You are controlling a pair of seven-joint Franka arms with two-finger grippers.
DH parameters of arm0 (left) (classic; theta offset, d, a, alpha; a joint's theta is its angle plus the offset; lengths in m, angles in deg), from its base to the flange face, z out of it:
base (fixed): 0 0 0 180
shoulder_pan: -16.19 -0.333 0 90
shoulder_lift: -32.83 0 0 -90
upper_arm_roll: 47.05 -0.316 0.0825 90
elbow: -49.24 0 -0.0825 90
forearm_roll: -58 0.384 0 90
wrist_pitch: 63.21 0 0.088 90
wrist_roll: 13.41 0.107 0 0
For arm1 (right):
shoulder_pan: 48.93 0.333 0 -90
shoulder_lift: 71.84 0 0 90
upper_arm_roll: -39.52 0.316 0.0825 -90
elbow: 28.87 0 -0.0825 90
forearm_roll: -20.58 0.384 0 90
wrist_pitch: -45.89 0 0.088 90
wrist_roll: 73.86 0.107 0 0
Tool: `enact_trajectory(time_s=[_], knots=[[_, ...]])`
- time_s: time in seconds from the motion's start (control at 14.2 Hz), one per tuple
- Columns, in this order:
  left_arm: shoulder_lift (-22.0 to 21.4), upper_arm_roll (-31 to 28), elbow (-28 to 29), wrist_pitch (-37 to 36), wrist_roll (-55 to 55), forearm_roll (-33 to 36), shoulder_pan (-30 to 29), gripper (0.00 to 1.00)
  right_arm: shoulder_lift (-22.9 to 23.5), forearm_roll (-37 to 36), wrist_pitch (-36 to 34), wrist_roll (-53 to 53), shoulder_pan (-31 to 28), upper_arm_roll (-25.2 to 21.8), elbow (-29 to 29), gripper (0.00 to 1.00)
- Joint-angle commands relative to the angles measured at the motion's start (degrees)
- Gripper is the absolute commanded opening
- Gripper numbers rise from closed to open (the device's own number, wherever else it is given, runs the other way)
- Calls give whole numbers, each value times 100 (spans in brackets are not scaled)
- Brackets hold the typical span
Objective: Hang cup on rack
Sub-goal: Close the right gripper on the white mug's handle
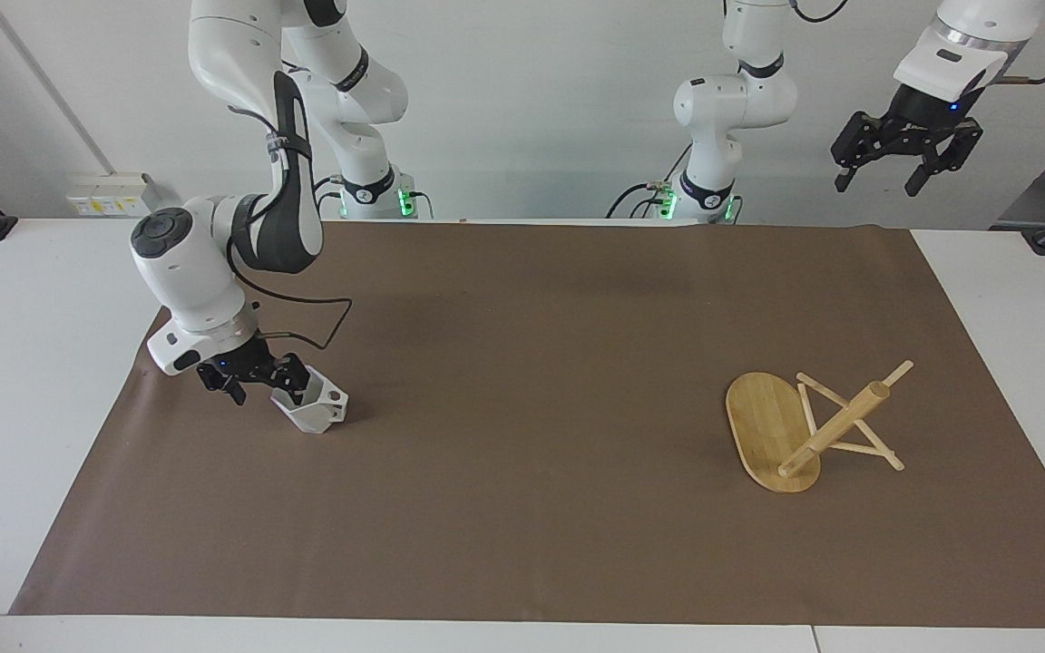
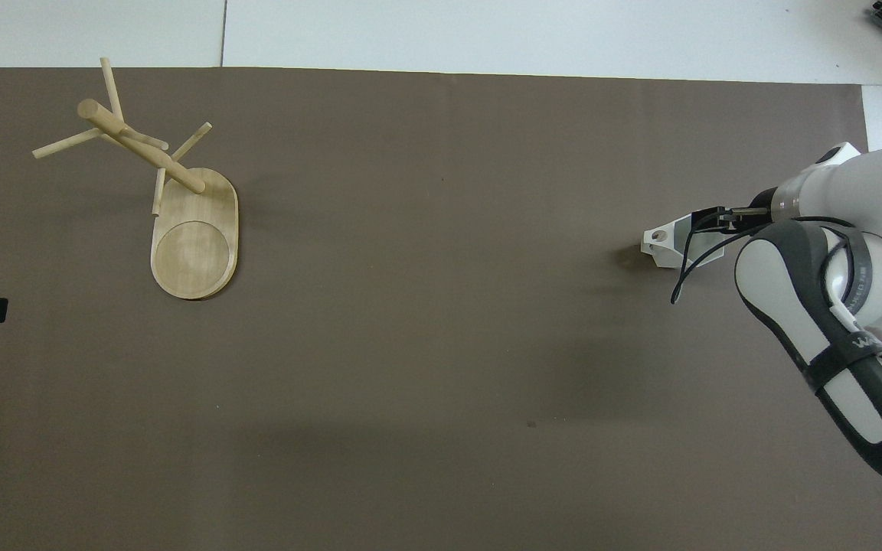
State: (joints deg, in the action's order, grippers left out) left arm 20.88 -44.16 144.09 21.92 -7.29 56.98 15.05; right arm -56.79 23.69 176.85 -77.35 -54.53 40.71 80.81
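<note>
1. My arms: glossy white rounded shells, dark grey joint bands.
2. My grippers: black, linked fingers, small blue light.
3. Black cable looping at wrist; green lights at bases.
</note>
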Motion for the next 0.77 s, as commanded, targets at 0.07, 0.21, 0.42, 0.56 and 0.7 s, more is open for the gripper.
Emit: enact_trajectory(time_s=[0.07, 0.21, 0.42, 0.56, 0.7], knots=[[-123, 10, 95, -31, 55, -65, -63, 100, -37, 93, -63, 234, -38, 48, 54, 100], [-123, 10, 95, -31, 56, -65, -63, 100, -37, 102, -63, 235, -38, 48, 45, 100], [-123, 10, 86, -40, 55, -65, -63, 100, -28, 102, -63, 279, -38, 48, 19, 88], [-201, 1, 112, -49, 29, -65, -71, 100, -20, 102, -63, 419, -38, 48, -7, 75], [-211, 10, 104, -58, 47, -65, -71, 100, -20, 102, -63, 542, -38, 56, -16, 66]])
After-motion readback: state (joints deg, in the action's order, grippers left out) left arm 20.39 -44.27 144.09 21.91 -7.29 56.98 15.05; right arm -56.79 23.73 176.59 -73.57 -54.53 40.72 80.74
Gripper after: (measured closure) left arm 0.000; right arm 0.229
